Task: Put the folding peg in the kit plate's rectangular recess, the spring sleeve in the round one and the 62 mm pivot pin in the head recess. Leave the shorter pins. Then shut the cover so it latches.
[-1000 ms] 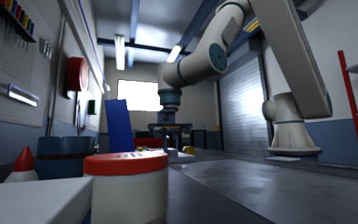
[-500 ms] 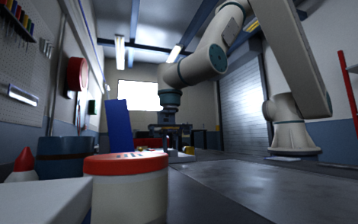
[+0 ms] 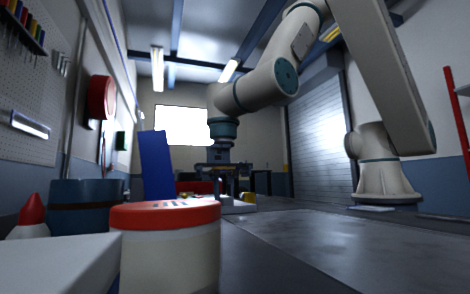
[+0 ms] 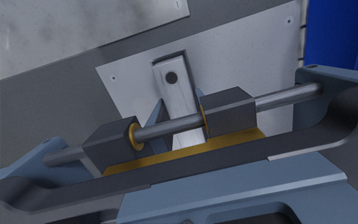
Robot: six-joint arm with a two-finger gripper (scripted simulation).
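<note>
My gripper (image 4: 180, 123) is closed on the folding peg (image 4: 180, 98), a pale grey rectangular bar with a dark round hole near its far end. The peg sits in the rectangular recess of the light grey kit plate (image 4: 225, 73), and I am right above it. The blue cover (image 3: 156, 165) stands upright at the plate's side. In the second side camera my gripper (image 3: 220, 182) is low over the plate (image 3: 235, 204). The spring sleeve and the pins are not visible to me.
A white jar with a red lid (image 3: 165, 245) stands close in the foreground, with a dark blue tub (image 3: 85, 206) and a red cone (image 3: 31, 210) to its left. A yellow block (image 3: 248, 197) lies beside the plate. The robot base (image 3: 385, 170) stands at the right.
</note>
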